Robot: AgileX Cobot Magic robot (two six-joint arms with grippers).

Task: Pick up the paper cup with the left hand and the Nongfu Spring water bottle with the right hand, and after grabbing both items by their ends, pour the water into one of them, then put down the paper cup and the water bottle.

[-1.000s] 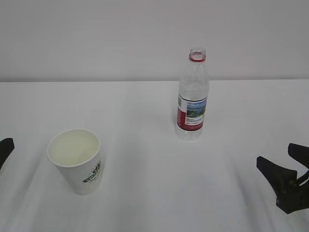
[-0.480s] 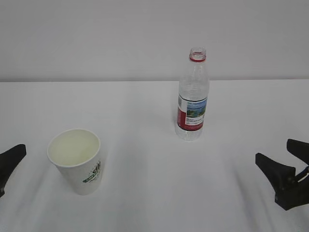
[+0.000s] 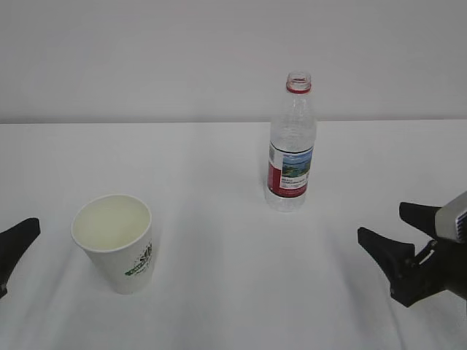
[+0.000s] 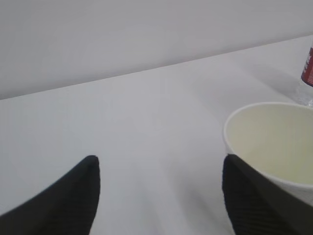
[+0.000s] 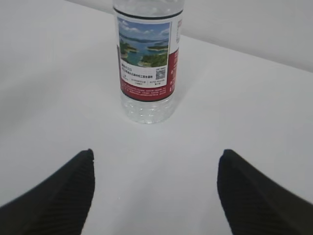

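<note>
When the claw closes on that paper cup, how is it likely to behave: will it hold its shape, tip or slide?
The paper cup looks thin-walled and open-topped, so a hard squeeze would probably dent it. It seems empty, so likely light and easy to nudge across the smooth white table. Its narrower base suggests it could tip if pushed near the rim.

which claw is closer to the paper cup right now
Left. The left claw sits open just left of the paper cup, its right finger almost beside the rim. The right claw is far across the table, open, facing the water bottle.
</note>
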